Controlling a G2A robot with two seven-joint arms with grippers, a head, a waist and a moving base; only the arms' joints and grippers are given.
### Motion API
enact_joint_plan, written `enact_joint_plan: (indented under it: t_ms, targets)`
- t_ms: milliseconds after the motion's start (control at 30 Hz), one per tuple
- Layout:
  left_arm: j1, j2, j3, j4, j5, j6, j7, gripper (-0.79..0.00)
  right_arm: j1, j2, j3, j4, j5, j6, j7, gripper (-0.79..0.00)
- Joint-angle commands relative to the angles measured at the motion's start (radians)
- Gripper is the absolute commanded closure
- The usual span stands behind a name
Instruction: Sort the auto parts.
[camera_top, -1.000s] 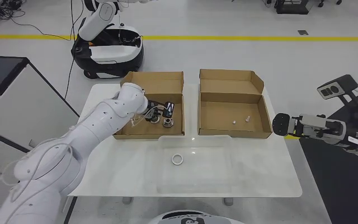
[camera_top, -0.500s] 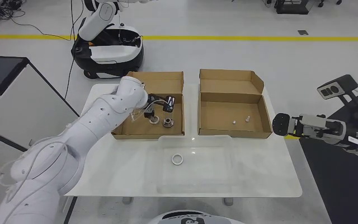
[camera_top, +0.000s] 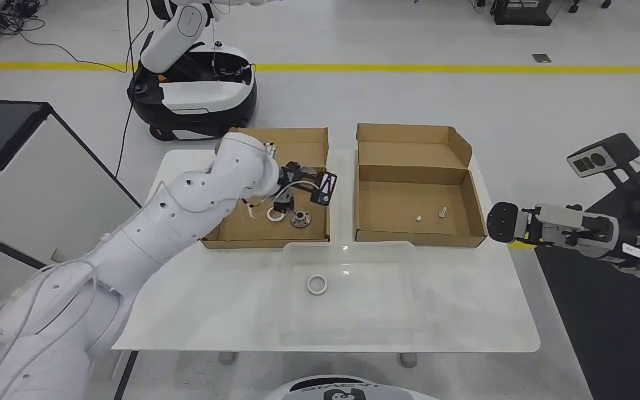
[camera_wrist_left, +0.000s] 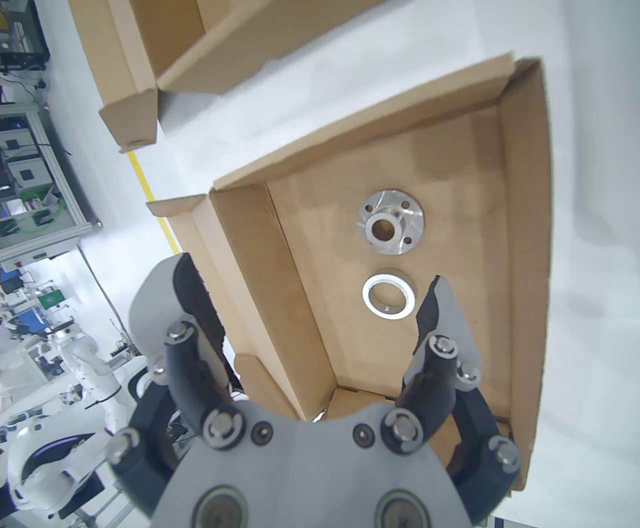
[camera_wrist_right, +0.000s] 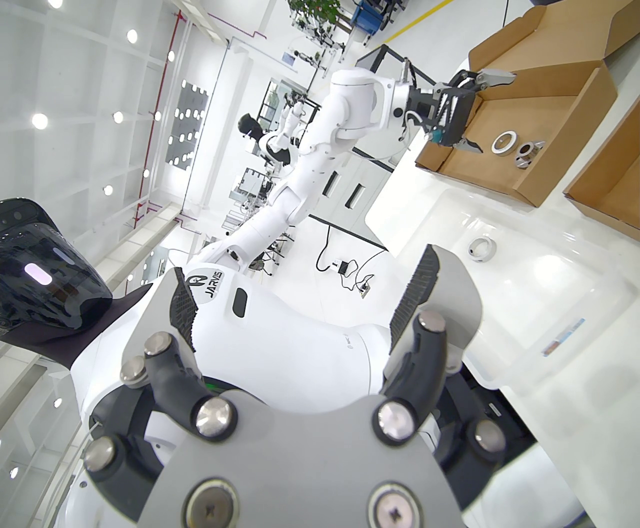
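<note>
Left gripper (camera_wrist_left: 310, 280) fingers apart, empty, over left box (camera_top: 300, 240) holding flange (camera_wrist_left: 391, 221), white ring (camera_wrist_left: 389, 295). Right gripper (camera_wrist_right: 305, 280) fingers apart, off table (camera_top: 450, 300) edge. Right box (camera_top: 415, 238): two small parts (camera_top: 438, 211), possibly bolts.

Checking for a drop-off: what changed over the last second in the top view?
The left gripper rose out of the left box and swung toward the wall nearer the right box; it is open and empty. The white ring now lies uncovered on the box floor beside the flange. Unchanged: the flange, the loose ring on the tray, two small parts in the right box, the right gripper.
</note>
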Motion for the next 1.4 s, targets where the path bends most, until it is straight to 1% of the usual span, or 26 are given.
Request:
enact_joint_plan:
  t_ms: [0, 133, 200, 300, 433, 600, 767, 833, 1000, 1300, 1367]
  targets:
    - [0.017, 0.023, -0.009, -0.101, -0.074, 0.000, -0.082, -0.785, 0.000, 0.000, 0.000, 0.000, 0.000, 0.000, 0.000, -0.785]
    - [0.042, 0.064, -0.016, -0.253, -0.241, 0.000, -0.246, -0.785, 0.000, 0.000, 0.000, 0.000, 0.000, 0.000, 0.000, -0.785]
    - [0.042, 0.082, -0.016, -0.307, -0.309, 0.012, -0.280, -0.785, 0.000, 0.000, 0.000, 0.000, 0.000, 0.000, 0.000, -0.785]
    - [0.027, 0.104, 0.018, -0.375, -0.366, 0.043, -0.311, -0.785, 0.000, 0.000, 0.000, 0.000, 0.000, 0.000, 0.000, -0.785]
    - [-0.021, 0.123, 0.096, -0.431, -0.445, 0.084, -0.352, -0.785, 0.000, 0.000, 0.000, 0.000, 0.000, 0.000, 0.000, -0.785]
    - [-0.117, 0.134, 0.218, -0.462, -0.541, 0.130, -0.398, -0.785, 0.000, 0.000, 0.000, 0.000, 0.000, 0.000, 0.000, -0.785]
    - [-0.227, 0.129, 0.328, -0.499, -0.671, 0.189, -0.457, -0.785, 0.000, 0.000, 0.000, 0.000, 0.000, 0.000, 0.000, -0.785]
    - [-0.238, 0.123, 0.328, -0.513, -0.708, 0.204, -0.473, -0.785, 0.000, 0.000, 0.000, 0.000, 0.000, 0.000, 0.000, -0.785]
    - [-0.224, 0.102, 0.328, -0.527, -0.729, 0.228, -0.497, -0.785, 0.000, 0.000, 0.000, 0.000, 0.000, 0.000, 0.000, -0.785]
    - [-0.120, 0.061, 0.328, -0.490, -0.660, 0.220, -0.489, -0.785, 0.000, 0.000, 0.000, 0.000, 0.000, 0.000, 0.000, -0.785]
    - [-0.100, 0.055, 0.328, -0.478, -0.636, 0.215, -0.484, -0.727, 0.000, 0.000, 0.000, 0.000, 0.000, 0.000, 0.000, -0.785]
